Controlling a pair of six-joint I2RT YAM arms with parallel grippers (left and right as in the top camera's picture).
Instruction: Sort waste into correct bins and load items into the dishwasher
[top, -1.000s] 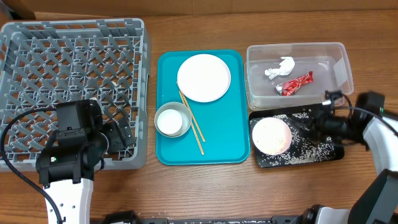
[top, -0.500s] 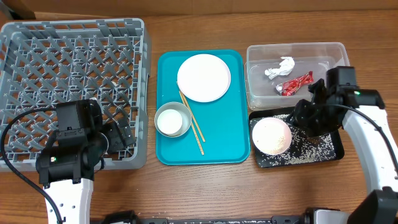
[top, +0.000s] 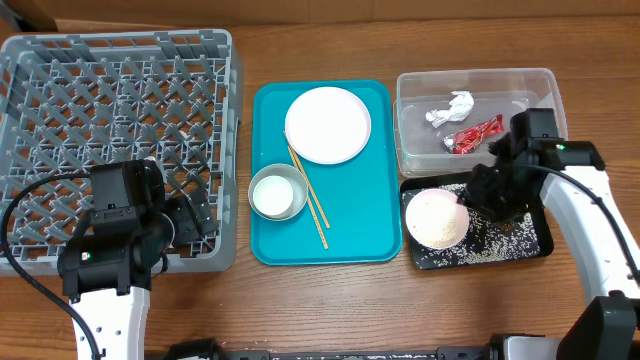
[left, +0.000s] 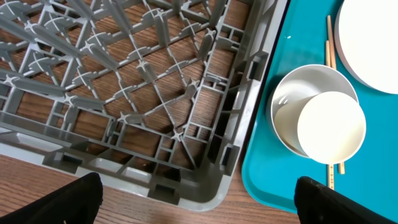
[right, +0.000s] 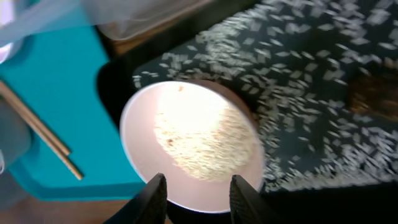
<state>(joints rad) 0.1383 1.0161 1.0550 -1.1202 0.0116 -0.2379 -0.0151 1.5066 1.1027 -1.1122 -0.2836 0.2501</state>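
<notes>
Two grippers, both with nothing gripped. Left gripper (left: 196, 183): fingers spread wide over the near right corner of the rack (top: 120, 100), touching nothing. Right gripper (right: 200, 190): fingers (right: 155, 198) only partly apart, low over the black tray (top: 530, 238), with the near rim of the small plate (top: 436, 217) showing between them; contact cannot be confirmed. That plate carries rice (right: 205, 140), and more rice is scattered across the black tray. Wrapper (top: 475, 133) and tissue (top: 450, 108) lie in the tub (top: 545, 100). Large plate (top: 327, 124), bowl (top: 277, 192) and chopsticks (top: 310, 205) sit on the teal tray (top: 375, 235).
</notes>
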